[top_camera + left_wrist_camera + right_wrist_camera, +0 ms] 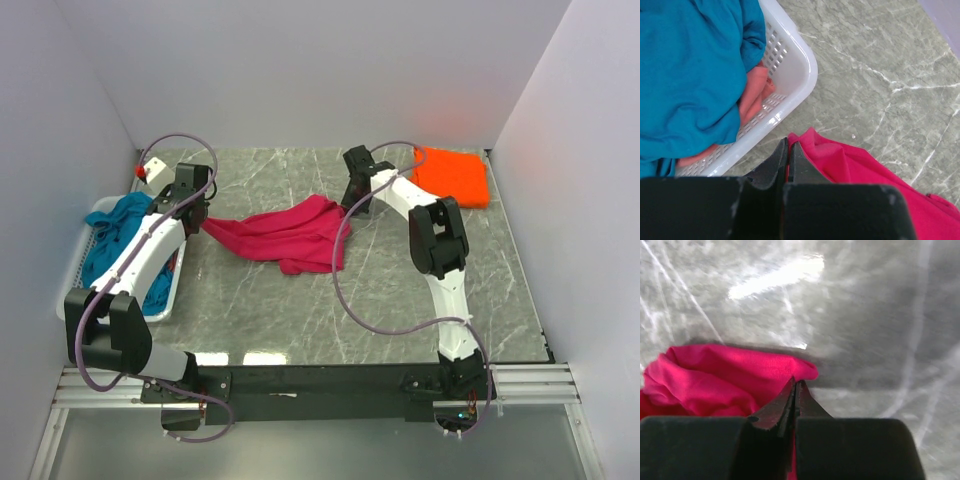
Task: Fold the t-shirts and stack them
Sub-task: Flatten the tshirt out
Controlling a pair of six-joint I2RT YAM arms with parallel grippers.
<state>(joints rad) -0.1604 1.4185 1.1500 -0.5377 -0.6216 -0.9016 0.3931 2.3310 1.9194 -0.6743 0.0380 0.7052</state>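
Observation:
The magenta-pink t-shirt point(288, 232) lies crumpled and stretched across the middle of the table. My left gripper point(196, 212) is shut on its left edge point(840, 160), next to the basket. My right gripper point(352, 196) is shut on its right edge point(740, 375). The bright orange t-shirt point(452, 176) lies folded at the back right. The teal-blue t-shirt point(120, 240) is heaped in the white basket and fills the upper left of the left wrist view point(690, 75).
The white lattice basket point(84, 250) stands at the left edge and also holds a peach cloth point(756, 95). A small white and red part of my left arm's wrist shows at the back left. White walls close in three sides.

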